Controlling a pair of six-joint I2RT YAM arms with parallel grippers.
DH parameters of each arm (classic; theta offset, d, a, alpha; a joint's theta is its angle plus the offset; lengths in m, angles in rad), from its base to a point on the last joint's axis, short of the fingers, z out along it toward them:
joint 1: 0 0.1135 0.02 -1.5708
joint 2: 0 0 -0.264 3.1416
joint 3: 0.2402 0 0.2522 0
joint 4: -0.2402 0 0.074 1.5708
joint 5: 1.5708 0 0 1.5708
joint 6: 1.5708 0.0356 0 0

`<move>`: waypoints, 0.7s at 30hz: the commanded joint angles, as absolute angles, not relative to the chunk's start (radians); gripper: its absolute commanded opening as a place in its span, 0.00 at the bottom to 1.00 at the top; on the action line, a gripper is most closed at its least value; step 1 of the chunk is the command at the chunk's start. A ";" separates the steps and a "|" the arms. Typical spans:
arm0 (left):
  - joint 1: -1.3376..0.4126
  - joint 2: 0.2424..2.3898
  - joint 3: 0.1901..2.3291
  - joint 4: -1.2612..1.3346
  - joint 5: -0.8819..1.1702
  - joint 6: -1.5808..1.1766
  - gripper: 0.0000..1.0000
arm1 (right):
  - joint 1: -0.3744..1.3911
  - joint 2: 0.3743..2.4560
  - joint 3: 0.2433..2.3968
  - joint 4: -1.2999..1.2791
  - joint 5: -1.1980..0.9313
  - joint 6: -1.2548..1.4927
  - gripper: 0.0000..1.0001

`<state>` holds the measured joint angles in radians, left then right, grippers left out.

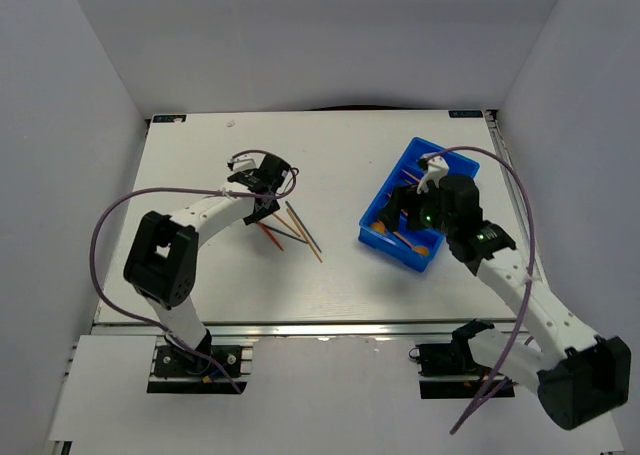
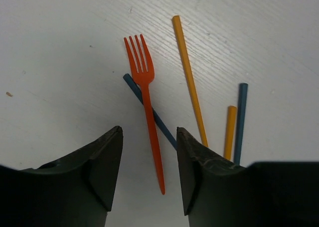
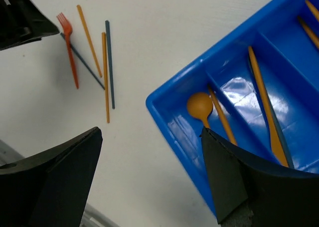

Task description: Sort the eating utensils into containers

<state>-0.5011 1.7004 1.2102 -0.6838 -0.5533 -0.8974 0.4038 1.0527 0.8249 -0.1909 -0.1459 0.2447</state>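
Observation:
A red-orange fork (image 2: pixel 147 105) lies on the white table, its handle between my left gripper's open fingers (image 2: pixel 149 131). A dark blue stick (image 2: pixel 160 122) lies crossed under it. An orange stick (image 2: pixel 189 80), another orange stick (image 2: pixel 230 132) and a blue stick (image 2: pixel 241 118) lie to its right. This group (image 1: pixel 290 230) sits just beside the left gripper (image 1: pixel 265 208). The blue tray (image 1: pixel 385 240) holds an orange spoon (image 3: pixel 199 106) and orange sticks (image 3: pixel 264 102). My right gripper (image 3: pixel 151 132) is open and empty above the tray's near corner (image 3: pixel 164 112).
The right wrist view also shows the fork (image 3: pixel 70 52) and sticks (image 3: pixel 105 72) left of the tray, with the left gripper's dark finger (image 3: pixel 20 17) beside them. White walls enclose the table. The table's front edge (image 1: pixel 330 323) lies near the arm bases.

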 commanded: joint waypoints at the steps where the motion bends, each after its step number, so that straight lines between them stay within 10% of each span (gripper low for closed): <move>1: -0.492 1.730 1.244 -0.704 -0.584 -0.954 0.56 | 0.417 0.905 0.792 -0.198 -0.120 0.310 0.84; 21: -0.492 1.838 1.169 -0.609 -0.558 -0.977 0.36 | 0.417 0.788 0.749 -0.308 -0.143 0.275 0.84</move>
